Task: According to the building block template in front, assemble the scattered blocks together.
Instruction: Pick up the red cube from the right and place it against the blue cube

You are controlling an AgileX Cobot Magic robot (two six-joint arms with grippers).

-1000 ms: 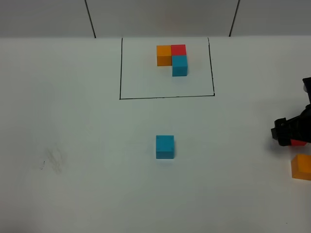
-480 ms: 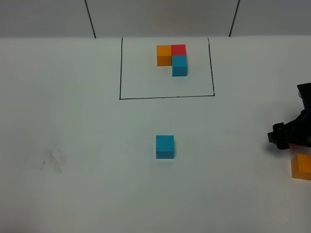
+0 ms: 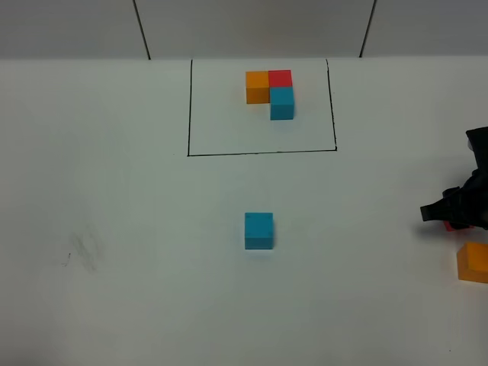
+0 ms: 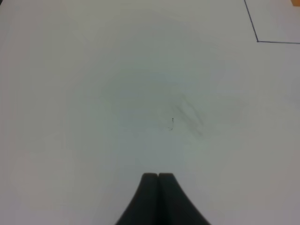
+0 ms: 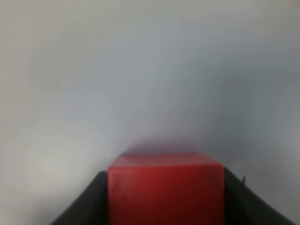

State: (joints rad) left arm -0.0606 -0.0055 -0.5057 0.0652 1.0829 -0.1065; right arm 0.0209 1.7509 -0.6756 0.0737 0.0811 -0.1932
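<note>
Template (image 3: 271, 93): orange, red, cyan-blue cubes inside thin black outline (image 3: 263, 152). Loose, all plain: cyan-blue block (image 3: 258, 230), orange block (image 3: 473, 263), red block (image 5: 165, 190). Right fingers (image 5: 86, 206) black; left fingers (image 4: 147, 197) dark, seemingly black. Desk (image 3: 114, 191) white, faint grey smudge (image 3: 80, 252).

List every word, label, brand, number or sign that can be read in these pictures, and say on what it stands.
None can be read.
The template, the cyan-blue cube, the red cube and the orange cube have plain faces.
The black rectangle is only a drawn border.
The grey mark on the table is a smudge, not letters.
</note>
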